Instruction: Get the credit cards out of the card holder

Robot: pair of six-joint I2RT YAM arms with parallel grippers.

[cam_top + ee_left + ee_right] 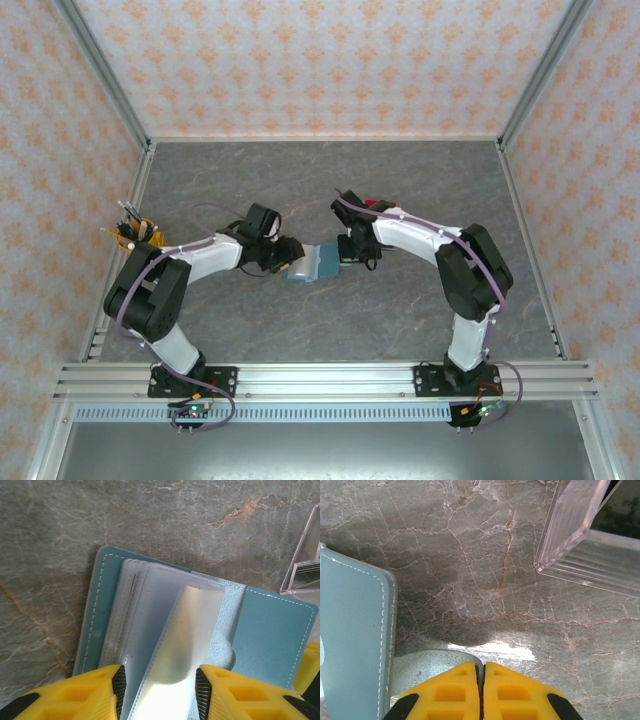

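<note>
the holder (312, 263) is lying open on the table (330, 190) between the grippers, the left gripper (290, 250) straddling a sleeve (192, 630) at its left end, the right gripper (345, 250) resting by its right edge, a box (585, 540) sitting just beyond.

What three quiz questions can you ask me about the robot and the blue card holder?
1. True or false: the card holder is folded shut.
2. What is between the fingers of the left hand? A) a red card B) a clear plastic sleeve C) a pencil
3. Fill the gap: the two fingers of the right hand are pressed ____.

Key: 1 false, it lies open. 2 B. 3 together.
</note>
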